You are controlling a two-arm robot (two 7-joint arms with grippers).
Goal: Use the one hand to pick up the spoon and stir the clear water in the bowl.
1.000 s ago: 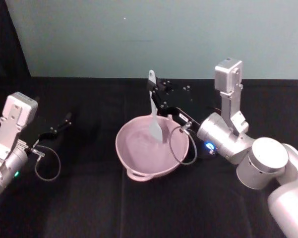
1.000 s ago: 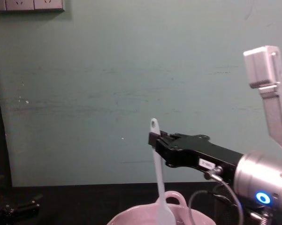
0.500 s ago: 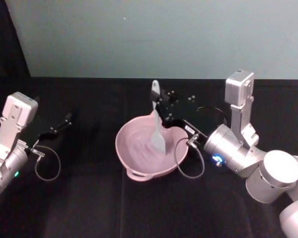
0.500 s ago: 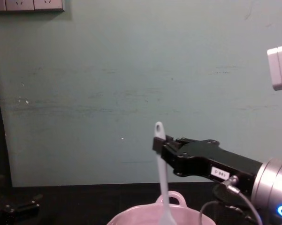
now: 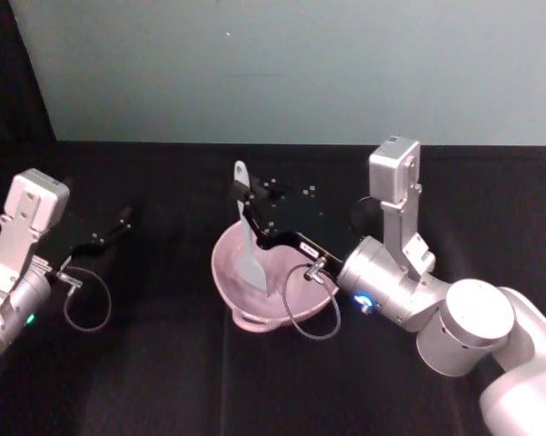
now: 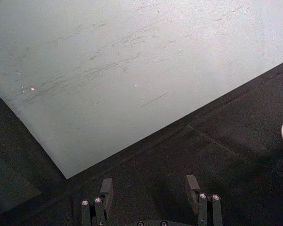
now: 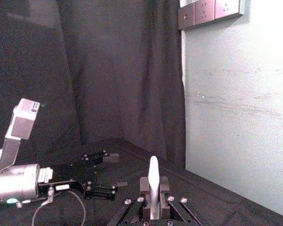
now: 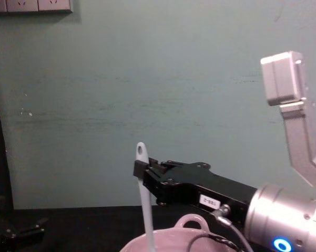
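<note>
The pale pink bowl sits mid-table on the black cloth; its rim and loop handle show low in the chest view. The white spoon stands nearly upright, blade down inside the bowl's left part, its holed handle end on top. My right gripper is shut on the spoon's upper handle, reaching in from the right over the bowl. In the right wrist view the spoon handle rises between the fingers. The water is too clear to make out. My left gripper is open, parked at the far left over bare cloth.
A pale teal wall backs the table. A looped cable hangs from the right wrist over the bowl's near rim. Another cable loop hangs by the left arm. Black cloth covers the table's front.
The right gripper has swung the spoon leftward in the bowl, from near the middle to the left part. The left arm has stayed still.
</note>
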